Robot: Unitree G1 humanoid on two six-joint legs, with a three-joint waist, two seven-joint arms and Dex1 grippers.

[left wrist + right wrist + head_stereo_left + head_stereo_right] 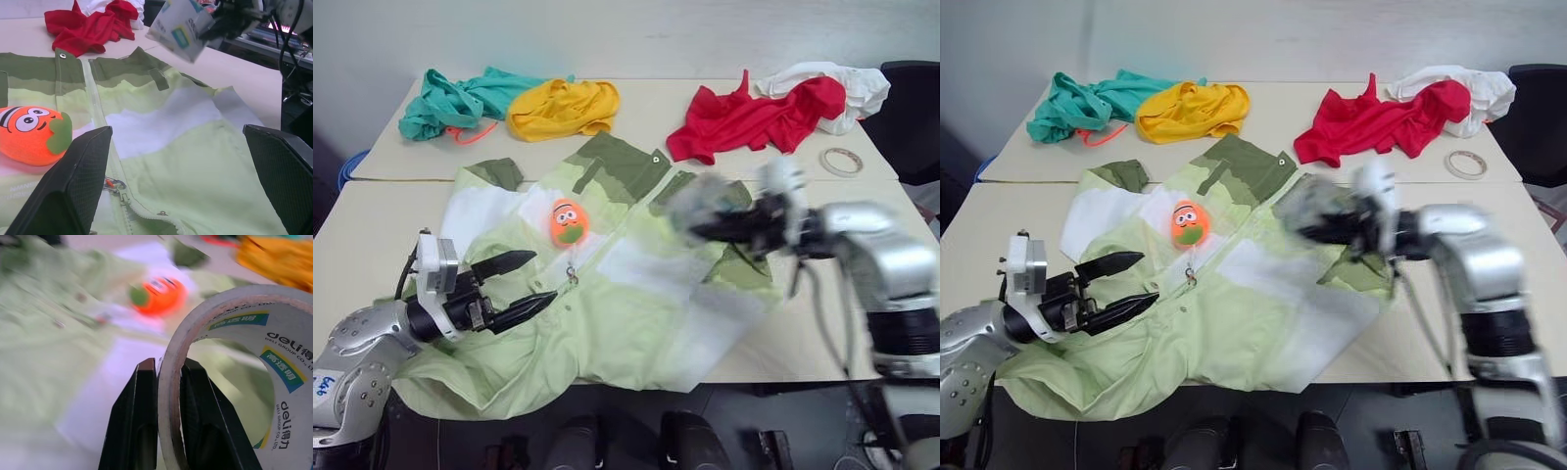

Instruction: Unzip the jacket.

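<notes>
The jacket [607,284] lies spread on the counter [352,230], still zipped. Right pincer [168,377] pinches a tape roll [230,362] (best carried clear first); left pincer [530,279], spread wide and empty, should close squarely on the zipper pull [113,184].

Two pale tables [372,220] pushed together. Spread flat on the near one: the big green and white jacket [636,294]. On the far one: teal cloth [450,103], yellow cloth [563,108], red cloth [754,117], white cloth [857,88], tape ring [841,161].
</notes>
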